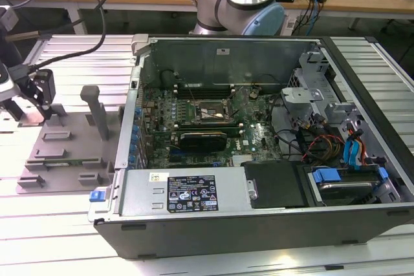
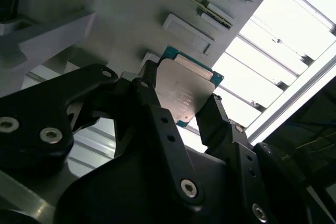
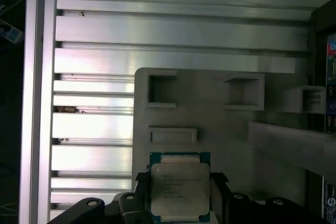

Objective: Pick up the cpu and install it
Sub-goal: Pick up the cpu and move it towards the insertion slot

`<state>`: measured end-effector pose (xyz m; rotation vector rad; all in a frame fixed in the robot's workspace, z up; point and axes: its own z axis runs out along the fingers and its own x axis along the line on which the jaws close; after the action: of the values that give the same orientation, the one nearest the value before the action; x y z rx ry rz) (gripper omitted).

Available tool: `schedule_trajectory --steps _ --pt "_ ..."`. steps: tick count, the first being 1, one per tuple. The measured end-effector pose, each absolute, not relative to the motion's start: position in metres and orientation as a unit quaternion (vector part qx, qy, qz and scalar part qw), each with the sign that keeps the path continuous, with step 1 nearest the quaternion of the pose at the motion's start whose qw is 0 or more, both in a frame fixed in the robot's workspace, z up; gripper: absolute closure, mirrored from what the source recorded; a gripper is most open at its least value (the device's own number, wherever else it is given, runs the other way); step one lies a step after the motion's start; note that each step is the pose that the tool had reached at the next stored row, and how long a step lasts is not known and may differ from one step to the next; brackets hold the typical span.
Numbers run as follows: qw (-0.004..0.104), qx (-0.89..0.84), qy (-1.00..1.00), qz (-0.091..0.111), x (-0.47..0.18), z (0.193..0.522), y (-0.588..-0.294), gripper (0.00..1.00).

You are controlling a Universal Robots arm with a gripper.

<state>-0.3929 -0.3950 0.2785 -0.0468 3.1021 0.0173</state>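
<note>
At the exterior view's left, the gripper [image 1: 30, 106] pinched the cpu [image 2: 185, 88] by two opposite edges, over the grey fixture tray [image 1: 71, 150]. Toward the exterior view's right stood the open computer case [image 1: 194, 224], with the motherboard socket [image 1: 208, 113] inside.

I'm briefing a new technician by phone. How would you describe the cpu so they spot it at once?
On the exterior view's left of the open computer case lies a grey fixture tray, with the black fingers over it. Between them sits the cpu: a flat square chip, the only shiny silver piece, teal-rimmed, among matte grey plastic blocks.
</note>
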Motion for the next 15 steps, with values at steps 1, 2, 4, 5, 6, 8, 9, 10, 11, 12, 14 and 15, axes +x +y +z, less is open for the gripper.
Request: schedule_trajectory --steps 1,2,4,5,6,8,9,10,11,12,14,15 --pt "0.02 -0.015 1.0 0.006 -0.393 0.281 -0.395 0.45" --pt "0.02 -0.015 1.0 0.006 -0.393 0.282 -0.395 0.45" --pt "0.02 -0.015 1.0 0.006 -0.393 0.284 -0.395 0.45" --pt "0.02 -0.015 1.0 0.006 -0.393 0.285 -0.395 0.45" --pt "0.02 -0.015 1.0 0.006 -0.393 0.285 -0.395 0.45" --pt "0.02 -0.015 1.0 0.006 -0.393 0.287 -0.395 0.45" --pt "0.02 -0.015 1.0 0.006 -0.393 0.287 -0.395 0.45" --pt "0.02 -0.015 1.0 0.006 -0.393 0.288 -0.395 0.45" --pt "0.02 -0.015 1.0 0.006 -0.393 0.289 -0.395 0.45" --pt "0.02 -0.015 1.0 0.006 -0.393 0.29 -0.395 0.45" --pt "0.02 -0.015 1.0 0.006 -0.393 0.29 -0.395 0.45" --pt "0.02 -0.015 1.0 0.006 -0.393 0.291 -0.395 0.45"
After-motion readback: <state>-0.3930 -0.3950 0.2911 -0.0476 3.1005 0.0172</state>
